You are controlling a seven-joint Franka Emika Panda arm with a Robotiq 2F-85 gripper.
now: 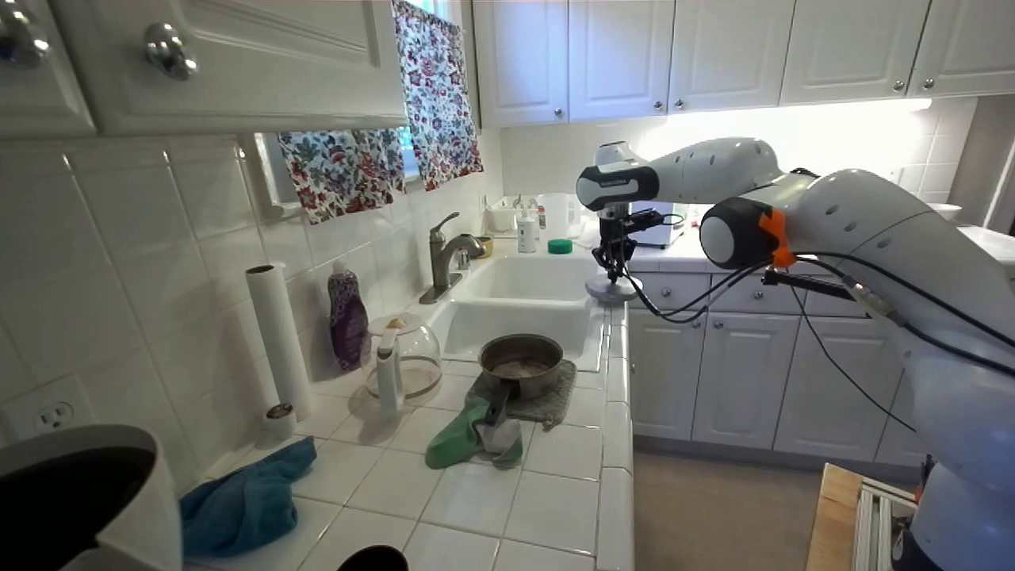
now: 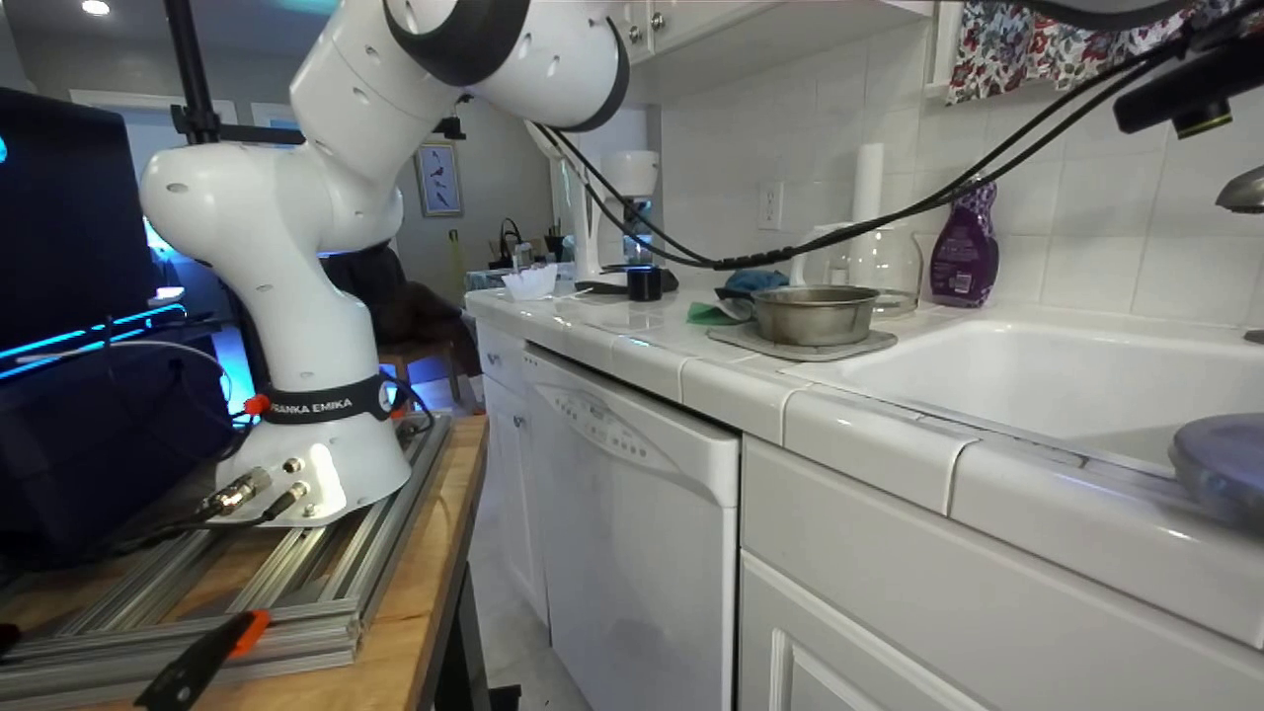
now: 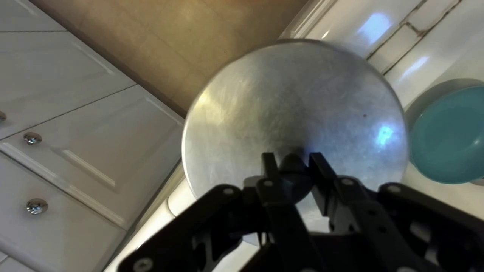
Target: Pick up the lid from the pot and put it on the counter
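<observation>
The lid is a round grey metal disc with a dark knob. My gripper has its fingers against both sides of that knob. In an exterior view the lid is under the gripper, at the counter's front edge beside the sink. It also shows, cut off, at the right edge of an exterior view. I cannot tell whether it touches the counter. The pot stands uncovered on a grey mat near the sink; it also shows in an exterior view.
The double sink lies between the lid and the pot. A faucet, a glass jug and a purple bottle stand along the wall. A green cloth lies by the pot handle. A teal round thing is near the lid.
</observation>
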